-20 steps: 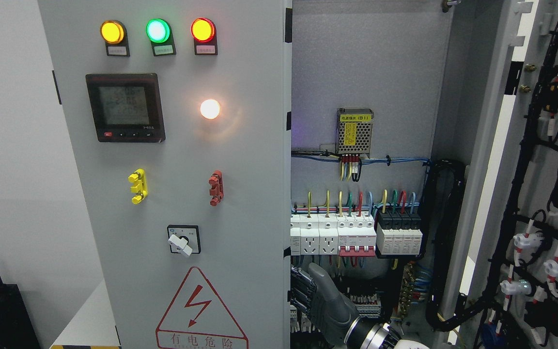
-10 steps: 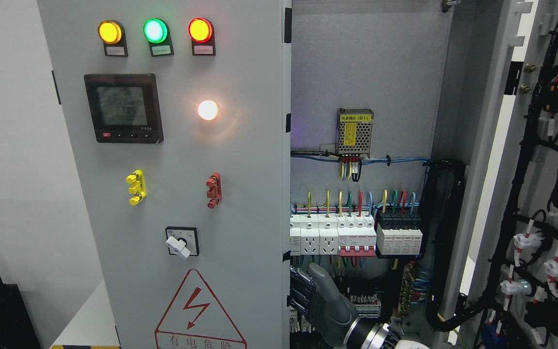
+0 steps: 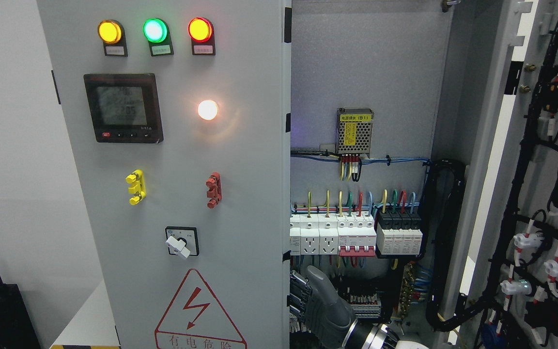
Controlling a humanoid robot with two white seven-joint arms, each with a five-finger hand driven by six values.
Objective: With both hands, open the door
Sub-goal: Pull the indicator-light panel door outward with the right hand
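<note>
Two doors show on this cabinet. The right door point(image 3: 540, 184) is swung fully out, its wired inner face toward us at the picture's right. The left door point(image 3: 172, 184) fills the middle and left, a tall grey steel panel, long axis upright, its face with lamps, meter point(image 3: 123, 107) and rotary switch point(image 3: 181, 241) turned toward the room. Its free edge point(image 3: 286, 194) runs top to bottom down the middle, just proud of the opening, so I'd say it is only a little ajar. I take the hinges to be on the far left side, so it should swing leftward and outward.

The right hand point(image 3: 310, 300) comes up from the bottom right, low down, its fingers point(image 3: 297, 295) held open, reaching behind that free edge beside the breakers point(image 3: 356, 237). Whether they touch the lip I cannot tell; the door hides the tips. No left hand is in view.

Sheet steel like this will be stiff and fairly heavy, weighted further by the fittings on it. Paint looks smooth, so a flat palm could slip. The edge lip is the place to hold, low where the hand is. Wiring sits close inside, so fingers should stay clear of it.
</note>
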